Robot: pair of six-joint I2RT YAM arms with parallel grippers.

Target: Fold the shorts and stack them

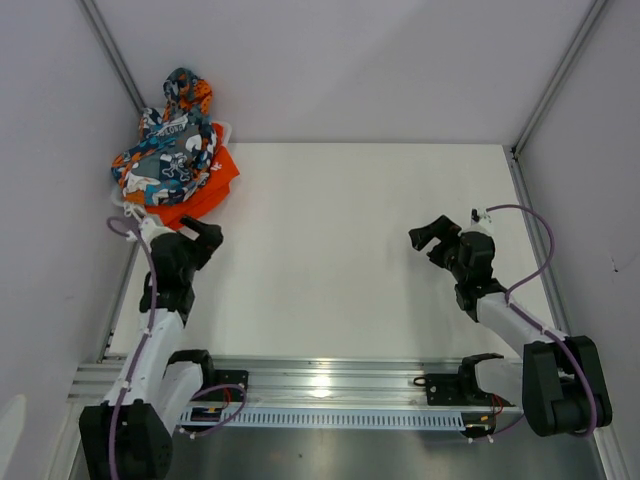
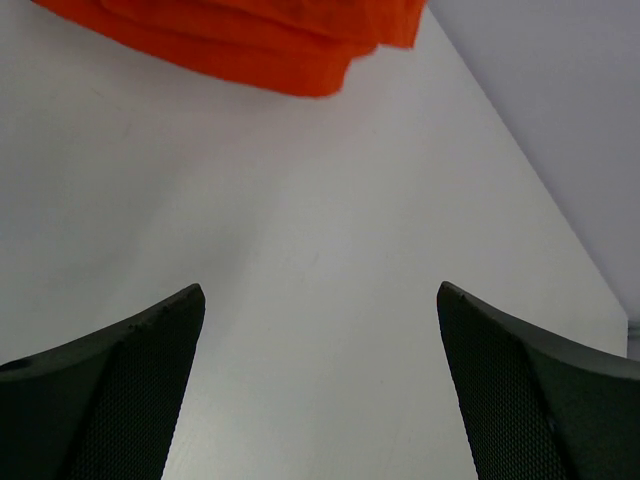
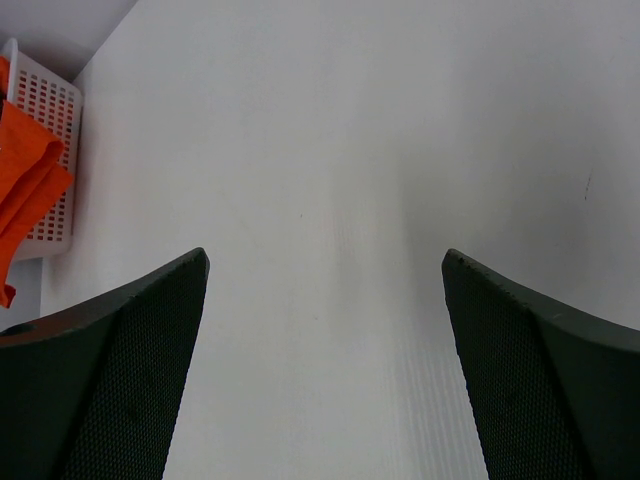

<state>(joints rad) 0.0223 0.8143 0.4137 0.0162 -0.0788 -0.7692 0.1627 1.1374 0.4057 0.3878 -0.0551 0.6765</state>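
A white mesh basket (image 3: 48,150) is seen at ten o'clock on the white table (image 1: 360,240); a metal rail (image 1: 330,380) is mounted at six.

Two shorts, namely one printed pair (image 1: 165,155) and one orange pair (image 1: 208,188), one white basket (image 3: 50,120), one left arm (image 1: 160,300), one right arm (image 1: 500,305).

Printed shorts (image 1: 165,150) crumpled atop orange shorts (image 1: 205,190), heaped at table's far-left corner.
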